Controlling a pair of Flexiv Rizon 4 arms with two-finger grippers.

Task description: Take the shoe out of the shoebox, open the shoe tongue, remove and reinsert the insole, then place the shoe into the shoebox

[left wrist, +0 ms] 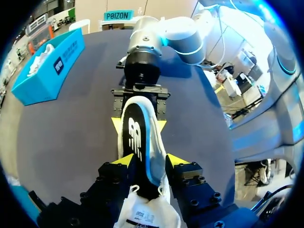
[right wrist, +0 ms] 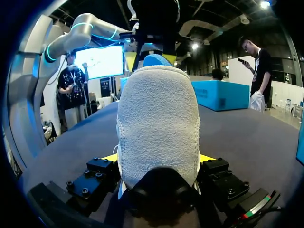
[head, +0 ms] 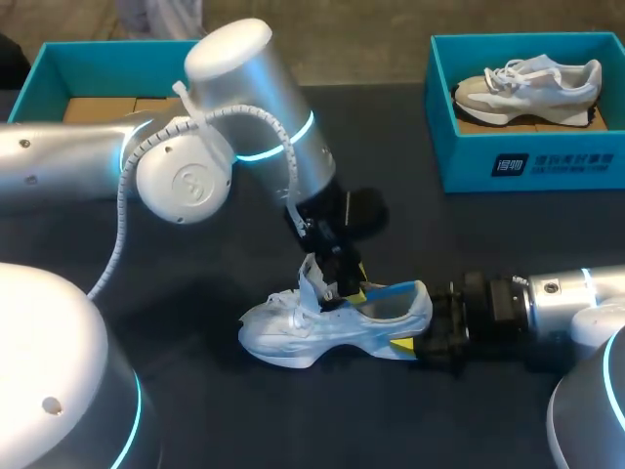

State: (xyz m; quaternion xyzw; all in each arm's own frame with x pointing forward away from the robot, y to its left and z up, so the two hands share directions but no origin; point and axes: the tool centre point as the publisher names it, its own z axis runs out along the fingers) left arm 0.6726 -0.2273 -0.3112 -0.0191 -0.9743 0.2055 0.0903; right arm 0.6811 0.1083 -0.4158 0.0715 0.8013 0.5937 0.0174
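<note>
Gripping shoe (head: pixel 332 327) heel mid-table, right end effector (head: pixel 412 340) faces left end effector (head: pixel 347 291) part open over insole (left wrist: pixel 140 137).

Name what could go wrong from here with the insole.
The left gripper may pinch only the near end of the insole; it may slip or buckle. The right gripper holds the shoe just by the heel, so a pull could tilt or drag it. The tongue stands beside the left gripper and might snag.

Fuzzy cloth shoe (right wrist: pixel 156 118), matt table (head: pixel 508 234), glossy metal left arm (head: pixel 264 98)
</note>
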